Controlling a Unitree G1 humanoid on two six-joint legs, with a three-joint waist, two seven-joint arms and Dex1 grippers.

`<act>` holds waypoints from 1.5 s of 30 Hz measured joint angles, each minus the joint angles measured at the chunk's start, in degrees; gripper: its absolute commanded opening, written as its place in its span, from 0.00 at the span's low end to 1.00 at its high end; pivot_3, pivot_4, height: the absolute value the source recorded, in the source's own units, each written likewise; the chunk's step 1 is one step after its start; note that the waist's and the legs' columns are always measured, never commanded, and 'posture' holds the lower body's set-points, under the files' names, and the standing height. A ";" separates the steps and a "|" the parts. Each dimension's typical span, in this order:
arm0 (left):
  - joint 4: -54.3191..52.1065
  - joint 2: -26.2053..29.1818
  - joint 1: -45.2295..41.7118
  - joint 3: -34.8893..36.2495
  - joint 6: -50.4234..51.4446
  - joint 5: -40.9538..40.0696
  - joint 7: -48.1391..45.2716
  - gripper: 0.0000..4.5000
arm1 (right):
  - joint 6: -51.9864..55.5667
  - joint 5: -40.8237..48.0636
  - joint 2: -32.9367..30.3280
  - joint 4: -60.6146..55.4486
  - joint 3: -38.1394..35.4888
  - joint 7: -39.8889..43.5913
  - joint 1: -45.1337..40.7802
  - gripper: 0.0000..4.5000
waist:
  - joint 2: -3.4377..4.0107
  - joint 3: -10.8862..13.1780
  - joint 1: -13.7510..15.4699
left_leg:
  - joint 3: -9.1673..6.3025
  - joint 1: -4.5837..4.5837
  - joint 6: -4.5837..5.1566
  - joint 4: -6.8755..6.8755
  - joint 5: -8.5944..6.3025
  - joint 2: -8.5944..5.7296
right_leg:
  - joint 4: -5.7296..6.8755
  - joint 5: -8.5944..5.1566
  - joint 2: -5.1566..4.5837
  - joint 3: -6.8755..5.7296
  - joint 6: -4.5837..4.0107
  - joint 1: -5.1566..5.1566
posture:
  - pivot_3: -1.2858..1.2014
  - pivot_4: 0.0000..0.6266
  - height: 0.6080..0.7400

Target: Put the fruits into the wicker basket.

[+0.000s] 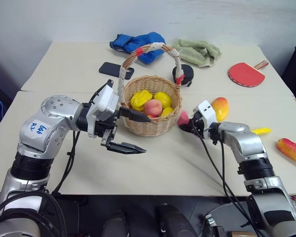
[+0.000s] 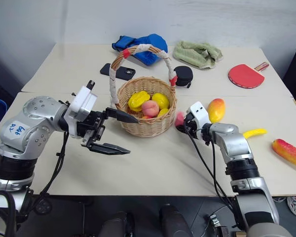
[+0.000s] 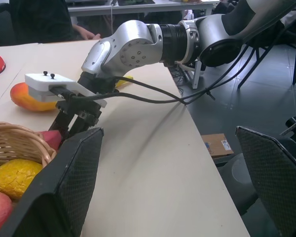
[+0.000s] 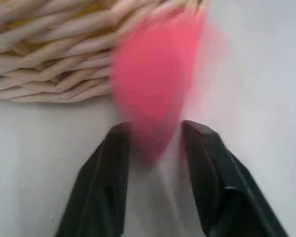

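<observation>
Just beside the wicker basket (image 1: 150, 111), the right gripper (image 4: 155, 148) is still closing on a blurred pink fruit (image 4: 150, 84), which next needs lifting over the rim and releasing.

Basket: wicker basket (image 1: 153, 123) upright mid-table — yellow fruits (image 1: 141, 98) and peach (image 1: 153, 107) inside.
Pink fruit (image 1: 183, 118): against basket's right wall.
Outside: mango (image 1: 219, 108), banana (image 1: 260, 131), red-orange fruit (image 1: 291, 150) — rightward.
</observation>
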 measured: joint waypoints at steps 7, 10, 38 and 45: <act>-0.07 0.12 0.59 -0.02 -0.25 0.01 -0.04 1.00 | 0.60 1.94 -0.05 -3.66 -2.50 -0.02 2.80 0.01 | 0.00 0.00 0.02 | -0.02 -0.07 -0.02 -0.08 -0.01 0.01 | 0.00 0.00 0.00 -0.02 0.00 -0.10 | 0.52 0.24 1.00; 0.09 0.08 0.55 -0.07 -0.92 0.13 -0.41 1.00 | 0.78 3.24 -0.16 -7.20 -3.09 0.34 4.99 0.01 | 0.00 0.00 0.00 | 0.01 -0.08 -0.03 -0.09 -0.02 0.00 | 0.00 0.00 0.00 -0.01 0.00 -0.11 | 0.52 0.24 1.00; 4.75 -0.79 -2.28 -0.62 -3.07 2.13 -1.54 1.00 | -2.22 0.96 7.84 0.83 -5.25 -13.54 -1.41 0.74 | 0.01 0.01 -0.18 | 0.04 -0.10 -0.04 -0.10 -0.01 0.01 | 0.02 0.00 0.01 0.02 0.00 -0.19 | 0.52 0.24 1.00; 4.45 -0.64 -2.24 -0.30 -2.56 2.12 -1.01 1.00 | -6.10 1.19 8.82 5.15 -5.51 -12.66 -2.18 0.25 | 0.02 0.01 -0.15 | 0.04 -0.11 -0.03 -0.11 -0.01 0.01 | 0.03 0.00 0.01 0.01 0.00 -0.20 | 0.52 0.24 1.00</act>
